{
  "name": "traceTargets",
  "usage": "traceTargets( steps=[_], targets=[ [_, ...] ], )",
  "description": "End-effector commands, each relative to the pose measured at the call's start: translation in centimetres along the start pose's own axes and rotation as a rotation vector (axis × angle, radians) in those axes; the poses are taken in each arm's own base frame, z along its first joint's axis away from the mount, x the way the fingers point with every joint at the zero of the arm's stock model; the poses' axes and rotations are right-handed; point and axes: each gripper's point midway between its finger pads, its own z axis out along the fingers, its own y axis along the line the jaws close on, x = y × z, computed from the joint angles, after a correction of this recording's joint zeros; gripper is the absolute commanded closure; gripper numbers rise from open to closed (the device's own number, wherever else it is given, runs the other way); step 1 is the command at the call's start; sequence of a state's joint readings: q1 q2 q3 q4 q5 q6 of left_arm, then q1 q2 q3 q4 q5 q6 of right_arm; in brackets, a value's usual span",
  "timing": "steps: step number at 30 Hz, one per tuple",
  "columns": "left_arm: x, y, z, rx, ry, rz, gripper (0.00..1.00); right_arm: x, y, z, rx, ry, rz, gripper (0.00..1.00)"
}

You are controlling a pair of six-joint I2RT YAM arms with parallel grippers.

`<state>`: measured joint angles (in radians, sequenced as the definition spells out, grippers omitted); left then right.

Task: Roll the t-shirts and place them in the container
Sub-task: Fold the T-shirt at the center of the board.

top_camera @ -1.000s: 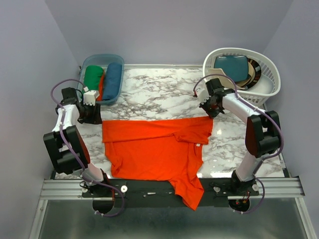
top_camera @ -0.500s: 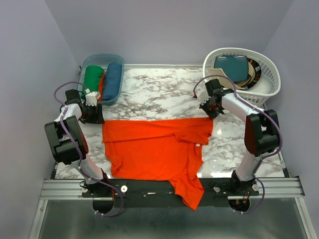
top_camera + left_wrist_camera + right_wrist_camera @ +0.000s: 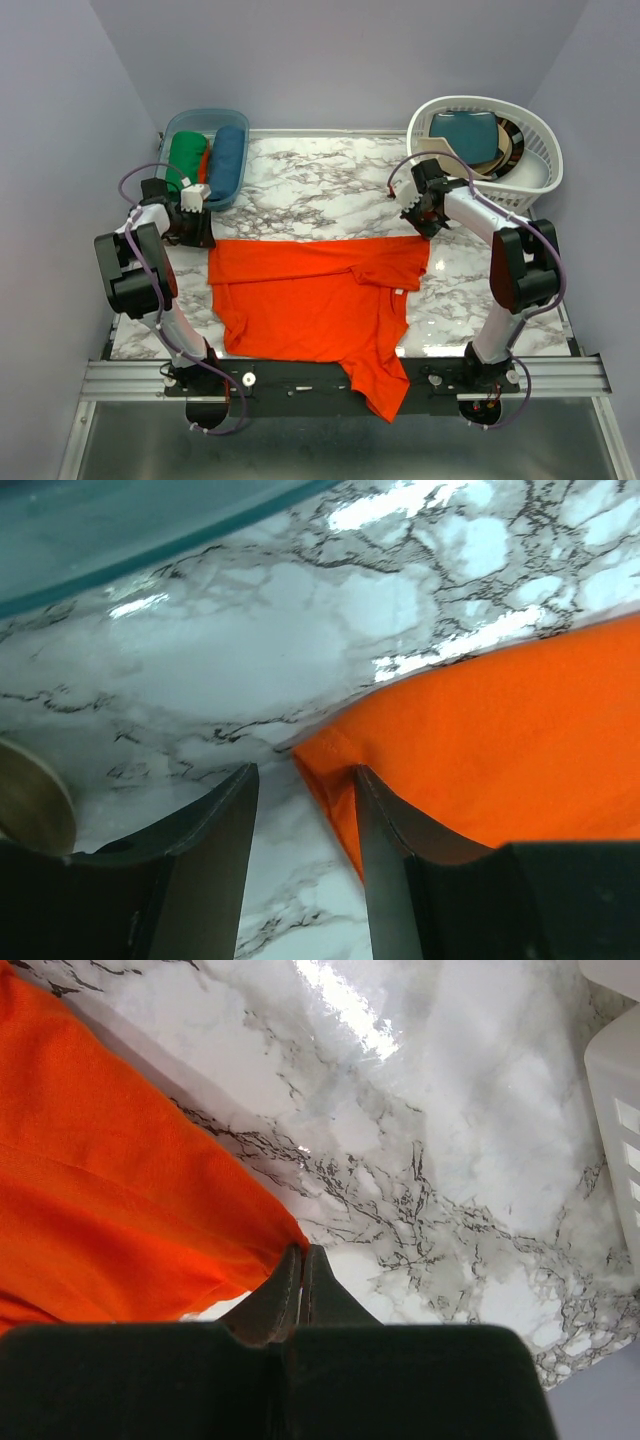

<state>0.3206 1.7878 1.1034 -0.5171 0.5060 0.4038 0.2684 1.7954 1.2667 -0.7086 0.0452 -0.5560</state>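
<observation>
The orange-red t-shirt (image 3: 310, 300) lies flat on the near half of the marble tabletop (image 3: 320, 185), with one sleeve hanging over the near edge. In the last second the left gripper (image 3: 304, 780) has edged in to the shirt's far left corner. Its fingers are parted and the corner tip lies between them, not yet pinched. The right gripper (image 3: 301, 1255) stays clamped on the far right corner. Once the left closes, I judge both far corners are held for rolling. Rolled green (image 3: 185, 155) and blue (image 3: 228, 160) shirts sit in the bin (image 3: 240, 120) at the far left corner.
</observation>
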Motion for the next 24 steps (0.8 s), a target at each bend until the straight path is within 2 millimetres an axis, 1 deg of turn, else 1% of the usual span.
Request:
traceTargets(
  steps=[1,6,9,10,12,13,15,16,17,18,19,20,21,22,23,24],
  targets=[
    [0.6,-2.0,1.5,0.085,0.035,0.024,0.48,0.8,-0.6,0.5,0.024,0.041,-0.021,0.99],
    [0.5,-2.4,1.8,0.095,0.047,0.031,0.48,0.8,-0.6,0.5,0.022,0.042,-0.027,0.99],
    [0.5,-2.3,2.1,0.082,0.059,0.031,0.53,0.8,-0.6,0.4,0.029,0.042,-0.031,0.99],
    [0.6,-2.2,2.1,0.073,0.062,0.028,0.58,0.9,-0.5,0.4,0.027,0.045,-0.032,0.99],
    [0.5,-2.0,2.1,0.058,0.056,0.023,0.66,0.9,-0.6,0.3,0.034,0.041,-0.034,0.99],
    [0.3,-1.9,2.0,0.05,0.048,0.027,0.76,1.0,-0.6,0.3,0.033,0.042,-0.036,0.99],
    [0.2,-2.0,1.9,0.049,0.039,0.034,0.88,1.1,-0.6,0.5,0.036,0.04,-0.037,0.99],
    [0.0,-2.0,1.5,0.042,0.029,0.044,0.97,1.0,-0.7,0.4,0.046,0.036,-0.037,0.99],
    [-0.1,-2.0,1.2,0.035,0.029,0.059,1.0,1.2,-0.8,0.3,0.054,0.036,-0.03,0.99],
    [-0.6,-2.1,0.7,0.033,0.02,0.071,1.0,1.0,-1.2,0.0,0.073,0.025,-0.027,0.99],
    [-1.6,-2.5,-0.6,0.021,-0.013,0.095,1.0,0.8,-1.5,-0.4,0.083,0.015,-0.026,0.99],
    [-2.0,-3.0,-1.6,0.024,-0.025,0.11,1.0,0.3,-1.9,-1.8,0.108,-0.023,-0.018,0.99],
    [-3.1,-3.5,-2.8,0.026,-0.06,0.135,1.0,-0.2,-2.4,-2.8,0.127,-0.051,-0.011,0.99],
    [-4.7,-4.3,-5.1,0.005,-0.125,0.174,1.0,-0.5,-2.8,-3.9,0.142,-0.079,-0.004,0.99],
    [-5.4,-5.0,-6.6,0.001,-0.153,0.188,1.0,-1.0,-3.4,-6.0,0.176,-0.127,-0.004,0.99],
    [-6.7,-5.6,-8.2,-0.01,-0.2,0.214,1.0,-1.4,-3.7,-7.4,0.196,-0.16,-0.003,0.99]
  ],
)
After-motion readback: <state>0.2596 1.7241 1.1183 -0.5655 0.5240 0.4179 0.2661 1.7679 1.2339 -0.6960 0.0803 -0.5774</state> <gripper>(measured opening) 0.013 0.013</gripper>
